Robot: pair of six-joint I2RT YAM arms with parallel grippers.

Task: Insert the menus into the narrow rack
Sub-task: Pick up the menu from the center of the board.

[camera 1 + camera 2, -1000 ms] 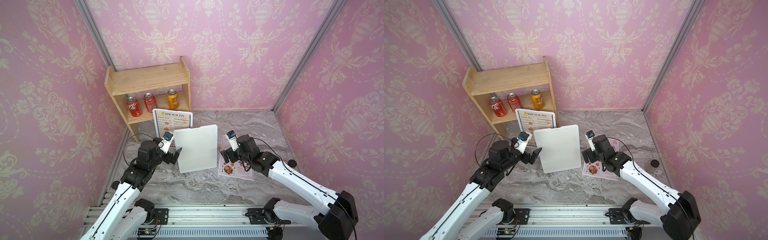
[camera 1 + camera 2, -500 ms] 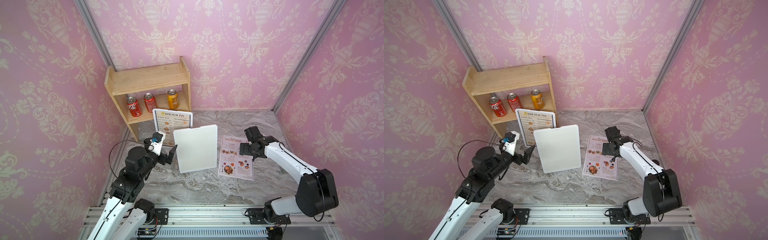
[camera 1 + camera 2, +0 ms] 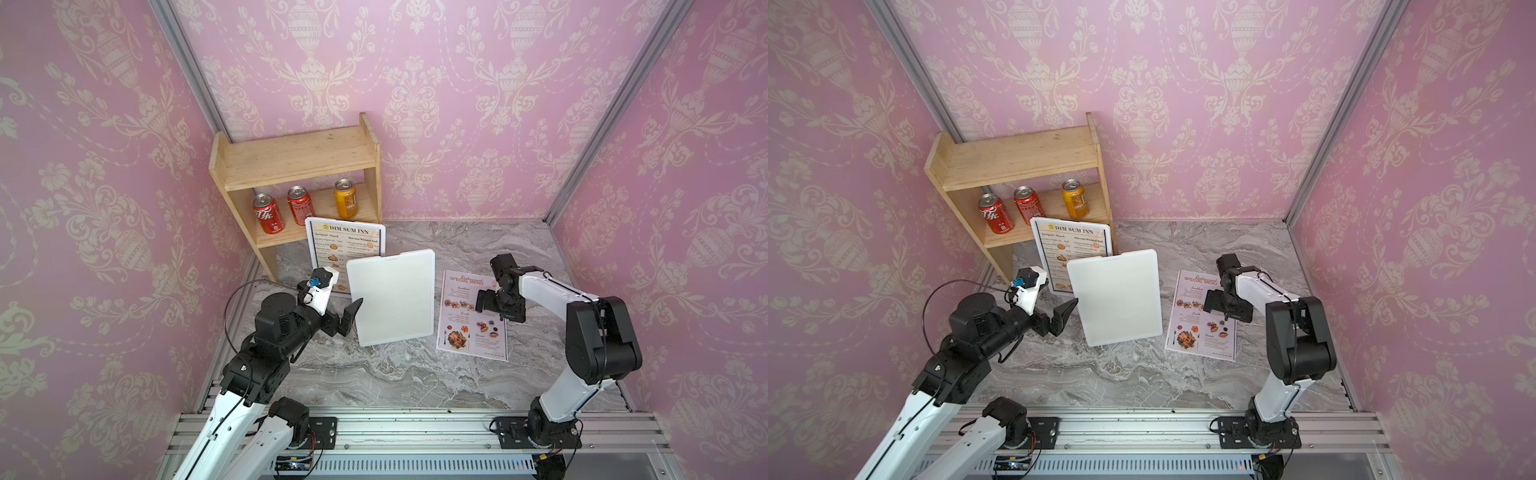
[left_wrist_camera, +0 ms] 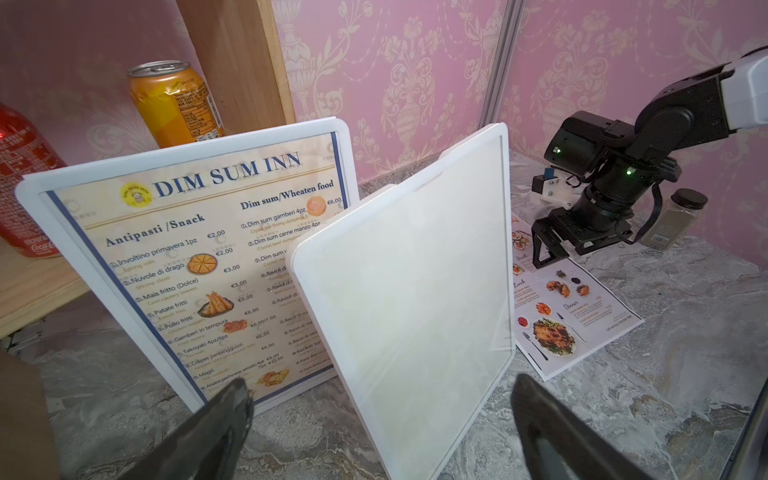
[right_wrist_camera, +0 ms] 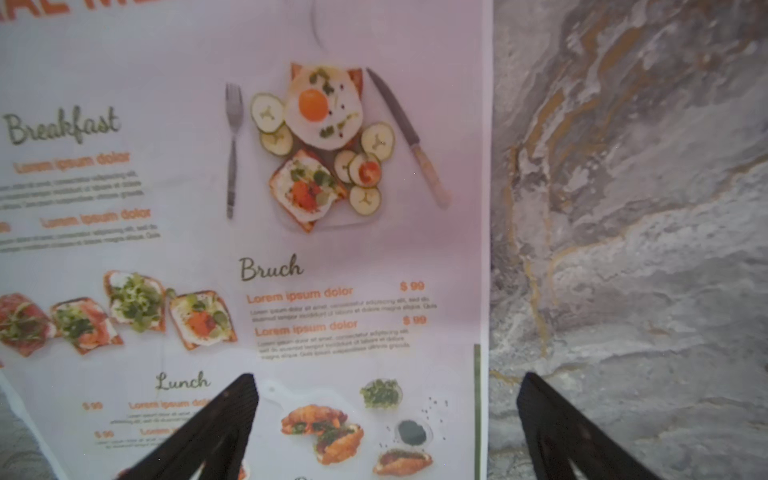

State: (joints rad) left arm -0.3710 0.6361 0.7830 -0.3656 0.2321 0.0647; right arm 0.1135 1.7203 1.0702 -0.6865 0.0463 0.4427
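Taking 12 o'clock as the back wall, the wooden shelf (image 3: pixel 299 158) fills the 10 o'clock corner of the marble worktop (image 3: pixel 415 382), with two red cans (image 3: pixel 268 214) and an orange can (image 3: pixel 345 198) on its lower board. The DIM SUM INN menu (image 3: pixel 345 245) stands upright inside a white frame (image 4: pixel 187 155) just in front of that shelf. At its 5 o'clock, near mid-worktop, an empty white holder (image 3: pixel 390 297) stands tilted back and overlaps the framed menu's lower corner in both top views. The SPECIAL MENU sheet (image 3: pixel 465 332) lies flat at the holder's 3 o'clock, apart from it. The left arm (image 3: pixel 286 320) reaches in at the holder's 9 o'clock; the left jaws are spread wide and hold nothing, one tip right at the holder's edge, though contact cannot be told. The right arm (image 3: pixel 548 291) hangs over the flat sheet's 1 o'clock part; the right jaws gape wide and hold nothing, one over the print and one over bare marble. A spice jar (image 4: pixel 673 220) stands behind that arm.
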